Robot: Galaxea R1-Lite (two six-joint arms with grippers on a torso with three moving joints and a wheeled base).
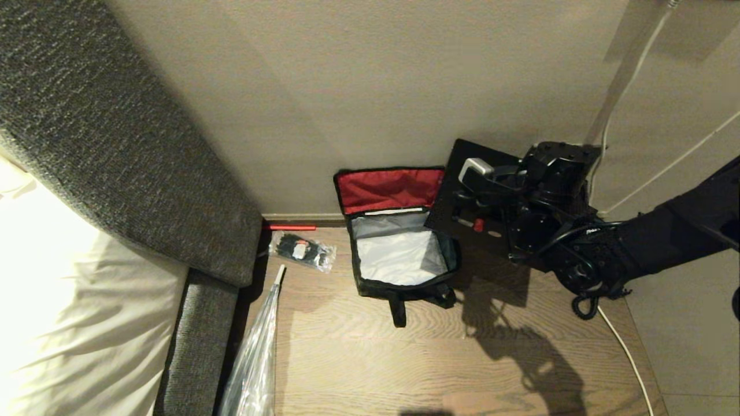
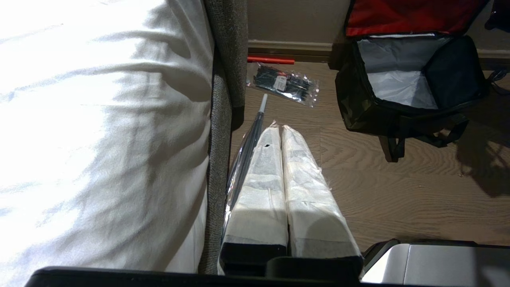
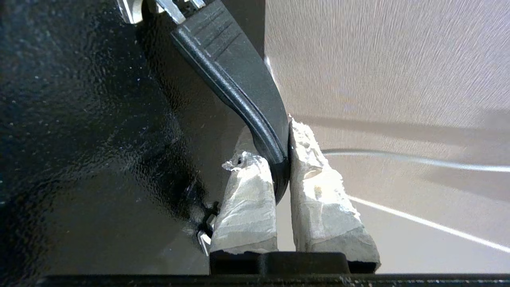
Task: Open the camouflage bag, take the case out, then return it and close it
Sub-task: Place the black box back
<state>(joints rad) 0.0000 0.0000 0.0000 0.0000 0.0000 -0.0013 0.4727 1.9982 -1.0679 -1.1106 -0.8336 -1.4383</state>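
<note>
Right gripper (image 1: 491, 190) in the head view sat at the black case (image 1: 462, 167), which hung tilted in the air beside the wall, just to the right of the camouflage bag (image 1: 399, 248); its fingers could not be made out there behind the wrist. The bag stood on the wooden floor (image 1: 404, 358) against the wall with its red-lined lid thrown back and its pale grey inside bare, so the case was out and, by my judgement, held clear of the opening ready to go back in. A clear packet of black items (image 1: 302, 250) lay on the floor to the bag's left, near the grey bed frame (image 1: 144, 173). From the left wrist view, the left gripper (image 2: 282, 131) was parked with its wrapped fingers pressed together on nothing, above the floor beside the bed and well apart from the open bag (image 2: 406, 79). In the right wrist view, the right gripper (image 3: 283, 159) was clamped on the case's handle (image 3: 247, 99), a thin black curved strap pinched between the two padded fingers (image 3: 247, 199), with the glossy black case (image 3: 79, 139) filling the frame alongside; that narrow hold probably let the case hang and swing.
</note>
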